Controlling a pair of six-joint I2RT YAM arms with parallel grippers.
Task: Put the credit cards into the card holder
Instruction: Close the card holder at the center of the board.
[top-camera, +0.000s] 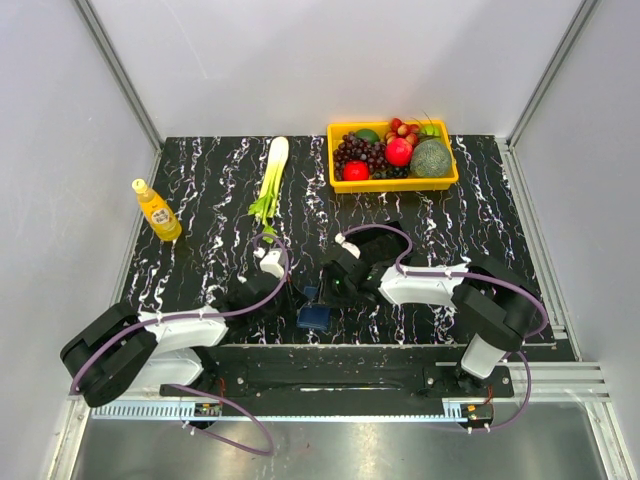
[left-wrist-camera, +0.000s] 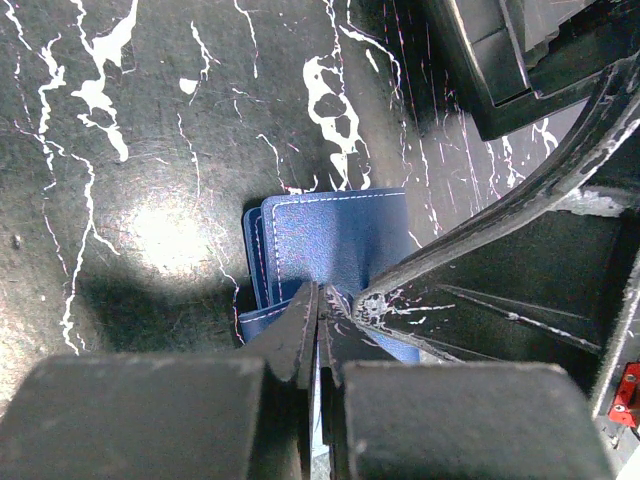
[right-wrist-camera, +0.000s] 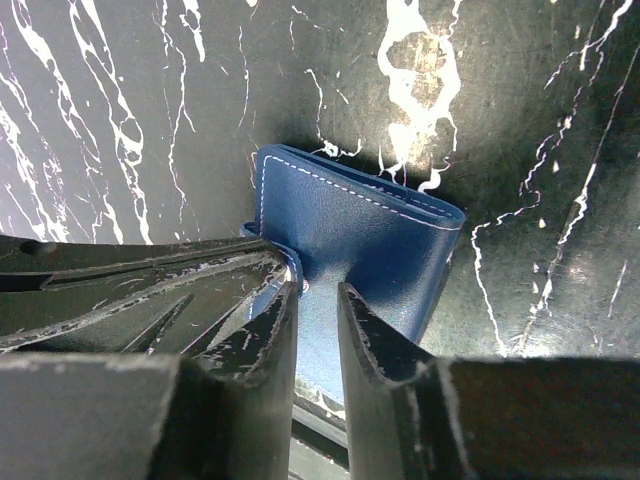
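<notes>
The card holder (top-camera: 314, 319), a small navy-blue folding wallet with white stitching, lies on the black marbled table near its front edge, between the two arms. In the left wrist view the card holder (left-wrist-camera: 335, 235) is right beyond my left gripper (left-wrist-camera: 322, 290), which is shut and pinches the holder's near flap. In the right wrist view my right gripper (right-wrist-camera: 318, 288) is open a little over the card holder (right-wrist-camera: 370, 235), with blue leather showing in the gap. From above, the left gripper (top-camera: 297, 296) and right gripper (top-camera: 330, 290) nearly meet. No credit cards are visible.
A yellow basket (top-camera: 395, 186) of fruit stands at the back right. A green-and-white leek (top-camera: 270, 178) lies at the back centre, and an orange juice bottle (top-camera: 157, 212) stands at the left. The table's front edge runs just below the holder.
</notes>
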